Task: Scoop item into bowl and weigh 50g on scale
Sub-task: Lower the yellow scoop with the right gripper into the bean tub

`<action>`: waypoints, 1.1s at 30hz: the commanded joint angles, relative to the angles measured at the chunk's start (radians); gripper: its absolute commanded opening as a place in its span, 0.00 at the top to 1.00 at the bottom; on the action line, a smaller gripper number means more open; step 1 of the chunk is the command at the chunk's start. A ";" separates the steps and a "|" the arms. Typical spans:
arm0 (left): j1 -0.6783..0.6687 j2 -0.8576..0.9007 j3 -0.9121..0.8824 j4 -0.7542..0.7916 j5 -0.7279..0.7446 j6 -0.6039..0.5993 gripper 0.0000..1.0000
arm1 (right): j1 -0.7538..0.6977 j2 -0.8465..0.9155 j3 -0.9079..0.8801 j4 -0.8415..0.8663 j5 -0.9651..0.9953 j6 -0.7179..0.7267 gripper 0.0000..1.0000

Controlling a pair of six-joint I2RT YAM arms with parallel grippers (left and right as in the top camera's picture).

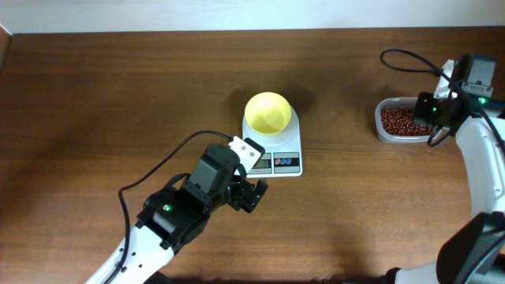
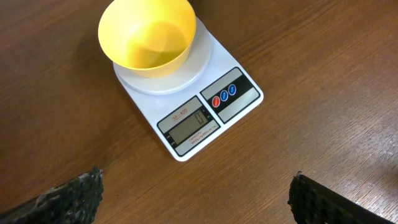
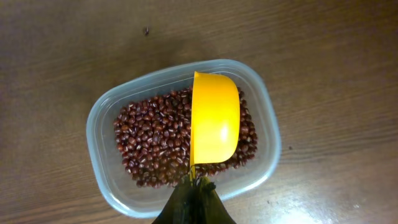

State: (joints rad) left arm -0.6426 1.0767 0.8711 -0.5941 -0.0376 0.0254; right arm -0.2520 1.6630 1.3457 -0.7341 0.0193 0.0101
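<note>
The right gripper [image 3: 194,194] is pressed together on the handle of a darker yellow scoop [image 3: 214,118]. The scoop's long axis runs straight ahead from the fingertips, across the short width of the clear plastic tub [image 3: 93,130]. The adzuki-like beans [image 3: 149,140] lie directly beneath and to either side of the scoop head, covering the tub floor. The scoop's rounded back faces the wrist camera, so it cannot be determined whether it holds any beans. In the overhead view, the pale-yellow bowl [image 1: 267,112] sits on the platform of the white scale [image 1: 286,162], well apart from the tub and off to the right gripper's left. The carry will therefore run sideways across open table [image 1: 118,79]. The right arm is clearly the nearer to the beans, and the left arm the nearer to the scale. The left gripper [image 2: 194,200] hangs spread wide and holds nothing, with the scale just ahead of it. The bowl appears empty, and the display [image 2: 189,123] appears to read zero. By this evidence, no beans have yet been delivered.
</note>
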 commanded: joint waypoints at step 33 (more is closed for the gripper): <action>0.004 -0.011 -0.010 -0.002 -0.007 -0.013 0.01 | -0.155 0.115 -0.029 -0.153 -0.474 -0.033 0.96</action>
State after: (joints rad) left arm -0.6426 1.0771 0.8707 -0.5945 -0.0376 0.0254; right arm -0.4046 1.7687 1.3319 -0.8791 -0.3767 -0.0116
